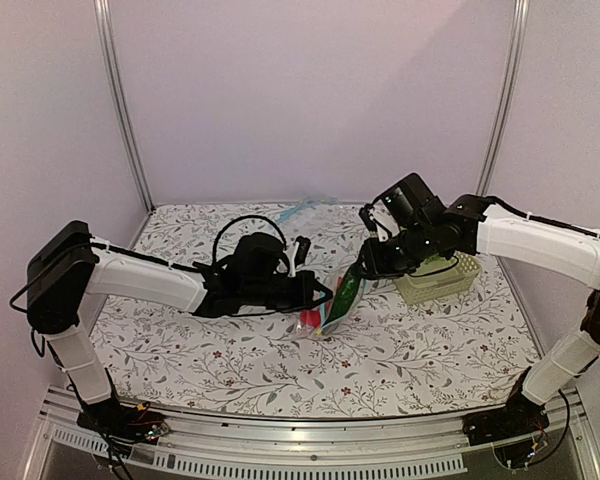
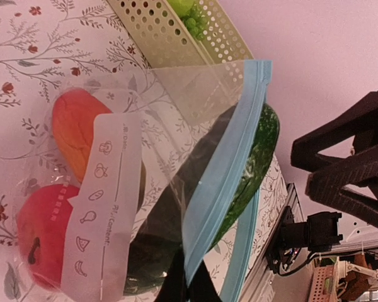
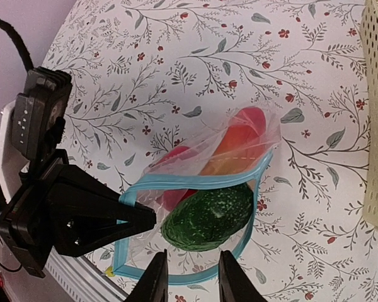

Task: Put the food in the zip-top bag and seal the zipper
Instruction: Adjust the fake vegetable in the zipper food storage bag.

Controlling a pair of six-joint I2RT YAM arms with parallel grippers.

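Left pincer (image 3: 133,217) grips the zip-top bag (image 3: 266,131) by its zipper (image 3: 195,184) at mid-table (image 3: 176,63). The right wrist view catches the cucumber (image 3: 208,217) poking from the gaping mouth, with the right pincer (image 3: 189,282) partly open and empty nearby. Both wrist views show the round red fruit (image 2: 38,233) and orange-red piece (image 2: 75,132) deep inside.

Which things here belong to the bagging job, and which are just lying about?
Job:
- bag
- zipper
- red fruit, inside the bag
- orange piece, inside the bag
- cucumber, poking out of the mouth

Lying about:
- basket
- grapes, in the basket
- green apple, in the basket
- blue item, at the back
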